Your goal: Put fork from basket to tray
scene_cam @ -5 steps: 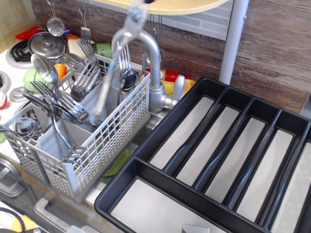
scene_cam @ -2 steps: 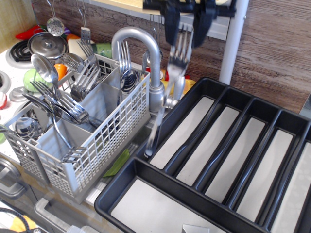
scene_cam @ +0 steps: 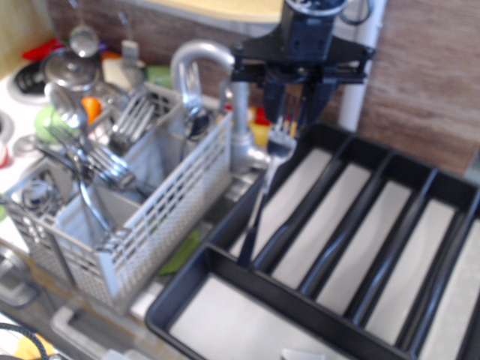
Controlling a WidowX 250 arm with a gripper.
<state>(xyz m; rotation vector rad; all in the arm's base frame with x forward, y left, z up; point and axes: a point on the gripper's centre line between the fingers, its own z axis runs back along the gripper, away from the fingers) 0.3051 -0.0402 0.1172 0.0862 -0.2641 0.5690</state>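
Observation.image view, somewhat blurred: the black gripper (scene_cam: 294, 101) hangs over the far-left end of the tray (scene_cam: 420, 169), its jaws clenched on the tines of the fork (scene_cam: 264, 191). Below the jaws the fork slants down and left, handle tip reaching into the tray's leftmost long compartment. Left of the jaws stands the basket (scene_cam: 169, 214), full of cutlery, beside a faucet (scene_cam: 217, 82).

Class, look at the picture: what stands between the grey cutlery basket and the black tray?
In the single camera view, the silver faucet stands between the basket and the tray, its curved spout arching over the basket's far corner.
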